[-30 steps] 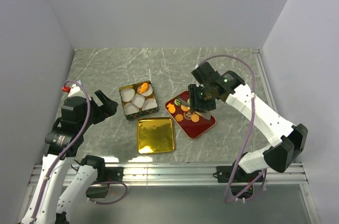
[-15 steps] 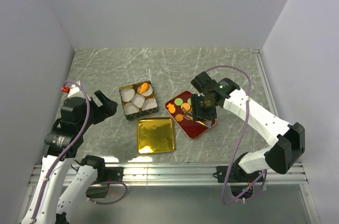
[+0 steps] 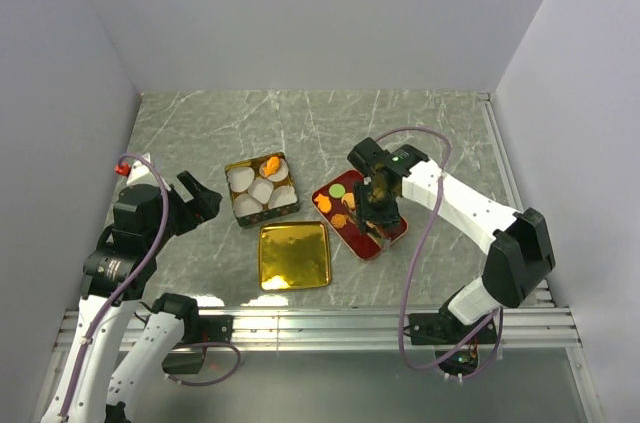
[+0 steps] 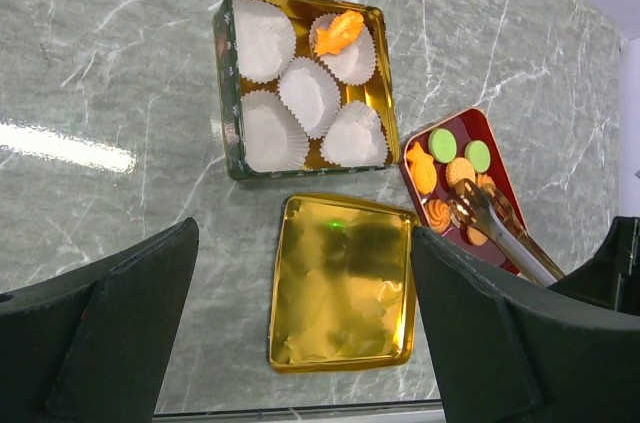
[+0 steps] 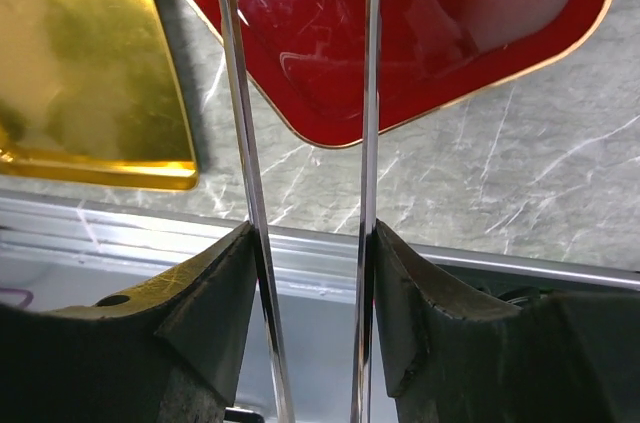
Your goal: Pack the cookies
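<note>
Grey marbled stone covers the table [image 3: 300,123], with both arms reaching in from its near edge. At the left, the left gripper [image 3: 203,195] hangs above the table with its jaws spread wide and nothing between them, well apart from the containers.

Near the middle sits a square tin [image 4: 225,133] with dark green walls and a gold inside, holding five white paper cups [image 4: 308,95]. One orange fish-shaped cookie [image 4: 338,33] lies in the cup at the tin's far right corner; the other four cups hold nothing. Just in front of the tin, a gold lid [image 4: 340,283] lies flat, near it but not touching.

To the right of both is a glossy red tray [image 5: 470,33] with a gold rim, turned at an angle. The right gripper [image 5: 312,238] is over its near end, jaws clamped on a pair of metal tongs [image 4: 495,228] whose two blades run between its fingers with a gap between them.

The rest of the cookies [image 4: 460,173] lie on the tray: two green rounds at its far side, several orange ones beside them. The tong tips are down among the orange ones; whether they grip one I cannot tell
</note>
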